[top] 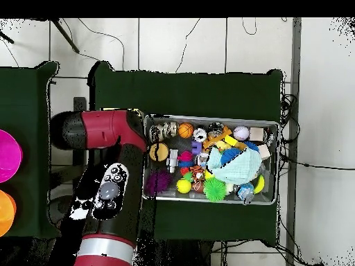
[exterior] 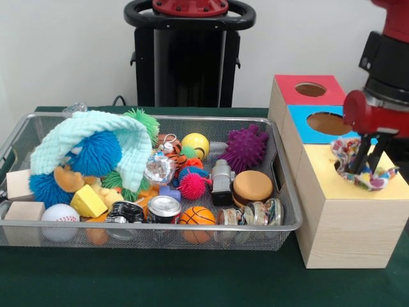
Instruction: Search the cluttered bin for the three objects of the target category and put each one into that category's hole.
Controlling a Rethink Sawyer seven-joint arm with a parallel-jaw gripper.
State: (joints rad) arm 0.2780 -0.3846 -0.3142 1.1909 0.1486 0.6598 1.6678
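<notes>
I count one end effector (exterior: 369,160) at right of the frame, clamped on a multicolored cloth (exterior: 361,167) over the yellow box (exterior: 351,217); its hole is hidden. The bin (exterior: 192,227) holds two wooden blocks.

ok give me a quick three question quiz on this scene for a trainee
1. True or false: the gripper holds a patterned cloth over the yellow box top.
2. Which lies nearest the burger toy? A) baseball B) purple spiky ball C) yellow wedge
3. Fill in: the box top farthest from the camera is ____.

Key: 1 true; 2 B; 3 red
</notes>
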